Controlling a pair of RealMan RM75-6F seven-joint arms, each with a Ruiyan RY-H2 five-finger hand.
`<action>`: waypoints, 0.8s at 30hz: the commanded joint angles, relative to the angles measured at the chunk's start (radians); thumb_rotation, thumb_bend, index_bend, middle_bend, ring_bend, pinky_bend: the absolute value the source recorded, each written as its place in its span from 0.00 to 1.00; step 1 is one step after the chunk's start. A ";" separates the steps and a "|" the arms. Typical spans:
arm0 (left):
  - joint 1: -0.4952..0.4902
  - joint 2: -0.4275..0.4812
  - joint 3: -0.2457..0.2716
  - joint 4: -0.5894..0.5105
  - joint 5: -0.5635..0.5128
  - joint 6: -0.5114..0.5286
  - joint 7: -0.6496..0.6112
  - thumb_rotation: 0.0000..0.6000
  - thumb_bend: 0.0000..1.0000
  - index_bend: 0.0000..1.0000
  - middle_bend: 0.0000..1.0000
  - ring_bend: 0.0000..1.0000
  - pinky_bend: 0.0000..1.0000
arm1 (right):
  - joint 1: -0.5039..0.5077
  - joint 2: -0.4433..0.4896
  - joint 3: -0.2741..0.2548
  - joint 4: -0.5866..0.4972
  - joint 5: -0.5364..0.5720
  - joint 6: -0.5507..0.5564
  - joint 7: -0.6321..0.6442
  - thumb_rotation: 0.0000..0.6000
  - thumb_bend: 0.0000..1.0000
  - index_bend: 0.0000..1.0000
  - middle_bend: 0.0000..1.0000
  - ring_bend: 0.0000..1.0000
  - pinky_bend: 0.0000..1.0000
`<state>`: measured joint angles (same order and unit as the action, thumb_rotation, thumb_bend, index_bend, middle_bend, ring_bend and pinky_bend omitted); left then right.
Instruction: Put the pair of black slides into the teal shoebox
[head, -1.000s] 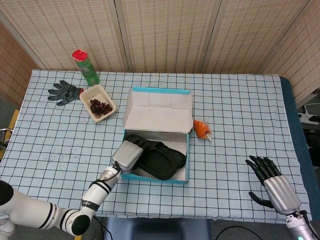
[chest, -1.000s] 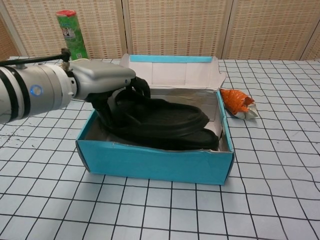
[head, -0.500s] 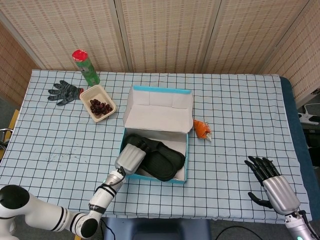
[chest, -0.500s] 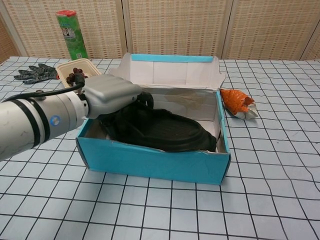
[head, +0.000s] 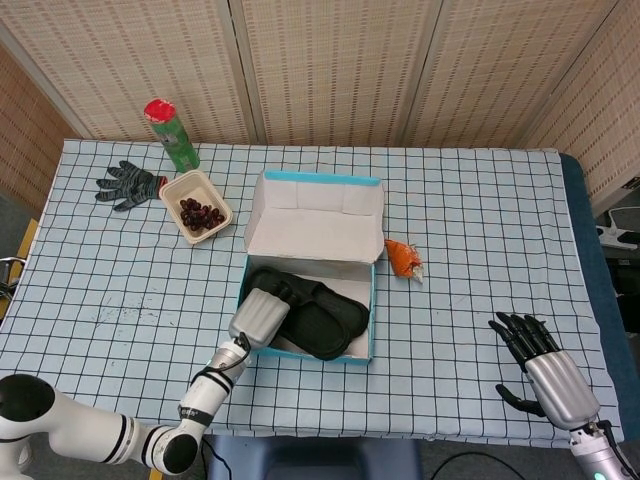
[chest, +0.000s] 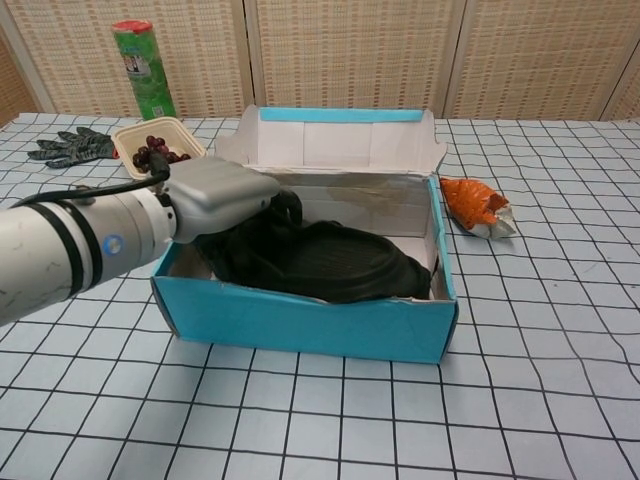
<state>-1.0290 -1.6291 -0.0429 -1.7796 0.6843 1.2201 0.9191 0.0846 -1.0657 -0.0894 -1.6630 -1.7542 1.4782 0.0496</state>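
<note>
Now the left hand (chest: 215, 195) sits at the shoebox's (chest: 300, 325) nine o'clock wall, fingers wrapped on the slides (chest: 320, 262) lying inside. It should probably uncurl slowly and lift straight up so nothing snags. The right hand (head: 545, 368) waits spread and empty at the counter's (head: 480, 220) five o'clock corner.

My silver-grey left hand (chest: 215, 195) rests on the black slides (chest: 330, 262) in the teal, white-lined shoebox (chest: 310, 325), on a white tablecloth (head: 480, 250) with a black grid pattern.
</note>
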 joint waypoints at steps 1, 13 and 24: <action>0.003 -0.012 -0.003 0.008 -0.005 -0.009 0.006 1.00 0.36 0.69 0.92 0.93 1.00 | 0.001 0.000 0.000 0.000 0.001 -0.002 0.001 1.00 0.15 0.00 0.00 0.00 0.00; 0.022 -0.009 -0.045 0.010 -0.007 -0.035 -0.033 1.00 0.34 0.70 0.95 0.96 1.00 | 0.004 0.003 -0.002 0.001 -0.002 -0.004 0.009 1.00 0.15 0.00 0.00 0.00 0.00; 0.037 -0.011 -0.089 -0.001 0.044 -0.058 -0.121 1.00 0.34 0.12 0.84 0.90 0.98 | 0.006 0.003 -0.004 0.000 -0.003 -0.007 0.010 1.00 0.15 0.00 0.00 0.00 0.00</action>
<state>-1.0115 -1.6390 -0.1153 -1.7851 0.6544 1.1573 0.8661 0.0902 -1.0623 -0.0933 -1.6631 -1.7577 1.4707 0.0595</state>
